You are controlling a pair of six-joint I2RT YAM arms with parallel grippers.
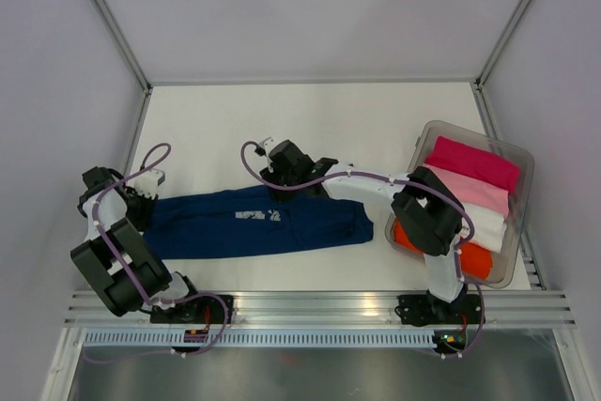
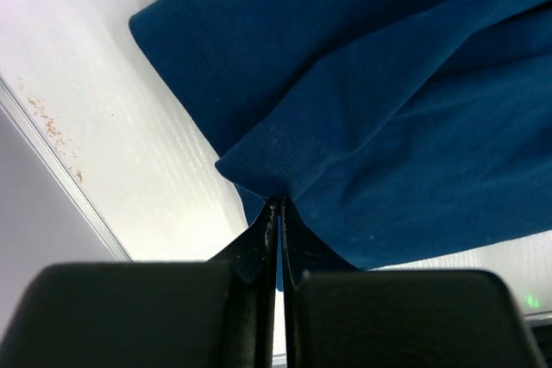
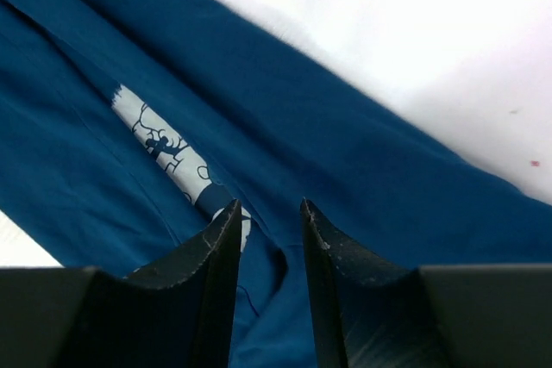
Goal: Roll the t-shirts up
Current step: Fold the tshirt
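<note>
A dark navy-blue t-shirt [image 1: 254, 223] is lying folded into a long, narrow band across the near part of a white table [image 1: 310, 119], running from left to right in front of both arm bases. Its small white chest print [image 1: 255, 215] is facing up near the middle of the band. The left gripper [image 2: 279, 204] is sitting at the left end of the shirt, and its fingers are pressing tightly together on a folded corner of the hem, with a sliver of blue cloth showing between them. The right gripper [image 3: 269, 208] is reaching in from the right and hovering low over the far edge of the shirt, just beside the print. Its fingers [image 3: 220, 239] are standing partly spread, with nothing pinched between them, and whether the tips are touching the cloth cannot be told. At the right edge of the table a clear plastic bin [image 1: 519, 152] is holding four more shirts side by side, partly hidden by the right arm: a magenta t-shirt [image 1: 472, 162] farthest away, then a pale pink t-shirt [image 1: 470, 192], a white t-shirt [image 1: 484, 223] and, nearest, an orange-red t-shirt [image 1: 474, 258].
</note>
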